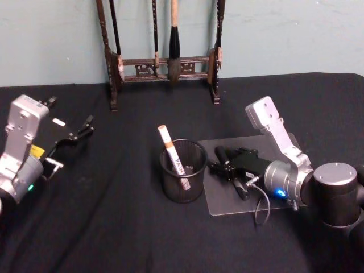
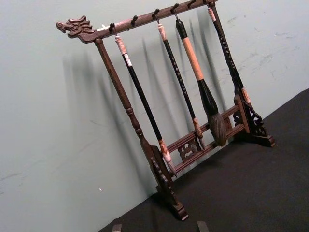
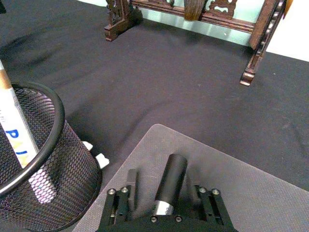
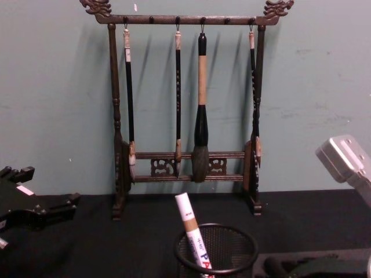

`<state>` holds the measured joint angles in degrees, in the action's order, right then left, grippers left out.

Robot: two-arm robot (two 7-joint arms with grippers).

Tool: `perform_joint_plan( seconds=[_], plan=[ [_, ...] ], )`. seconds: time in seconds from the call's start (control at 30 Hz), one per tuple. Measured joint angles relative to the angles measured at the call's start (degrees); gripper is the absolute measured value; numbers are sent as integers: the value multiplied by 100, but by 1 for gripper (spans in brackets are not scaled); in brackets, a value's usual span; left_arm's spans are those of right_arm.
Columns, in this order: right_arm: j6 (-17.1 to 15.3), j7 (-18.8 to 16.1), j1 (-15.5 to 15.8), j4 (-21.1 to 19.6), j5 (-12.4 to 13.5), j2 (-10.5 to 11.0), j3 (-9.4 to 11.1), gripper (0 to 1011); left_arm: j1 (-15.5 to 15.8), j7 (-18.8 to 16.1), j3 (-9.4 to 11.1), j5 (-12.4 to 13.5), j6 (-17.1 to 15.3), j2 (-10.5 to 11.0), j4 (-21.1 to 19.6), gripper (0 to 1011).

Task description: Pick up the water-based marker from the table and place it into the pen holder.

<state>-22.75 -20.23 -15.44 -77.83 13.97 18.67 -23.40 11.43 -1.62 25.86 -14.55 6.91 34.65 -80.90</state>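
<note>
1. Left tool (image 1: 71,142) hovers at the tabletop's (image 1: 114,227) 9 o'clock, fingers apart, holding nothing.
2. White paint marker stands slanted inside the pen holder (image 1: 193,185) near the centre, its top leaning toward 11 o'clock.
3. Right tool (image 1: 217,161), fingers apart and empty, lies over the clear mat (image 1: 224,205) at the holder's 3 o'clock.

A: Where's the marker (image 1: 172,154)?
B: On the mat, between the right tool's fingers. The one inside the pen holder (image 1: 194,181) is a different, paint marker: white body, tan band nr the top, blue lettering. Stands tilted, top end leaning to robot's left, poking well above the rim.
A: And the holder?
B: Round black wire-mesh cup w/ solid rim, upright, approx mid-table.
</note>
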Motion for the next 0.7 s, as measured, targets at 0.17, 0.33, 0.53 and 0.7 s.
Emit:
perform_joint_plan(
  seconds=[0.17, 0.33, 0.53, 0.7],
  plan=[
    [-2, 0, 0, 0, 1, 0, 0, 534, 0, 0, 0, 0, 0, 0, 0, 1001],
    [-4, 0, 0, 0, 1, 0, 0, 360, 0, 0, 0, 0, 0, 0, 0, 1001],
    [-4, 0, 0, 0, 3, 0, 0, 247, 0, 0, 0, 0, 0, 0, 0, 1001],
    [-4, 0, 0, 0, 4, 0, 0, 246, 0, 0, 0, 0, 0, 0, 0, 1001]
  ],
)
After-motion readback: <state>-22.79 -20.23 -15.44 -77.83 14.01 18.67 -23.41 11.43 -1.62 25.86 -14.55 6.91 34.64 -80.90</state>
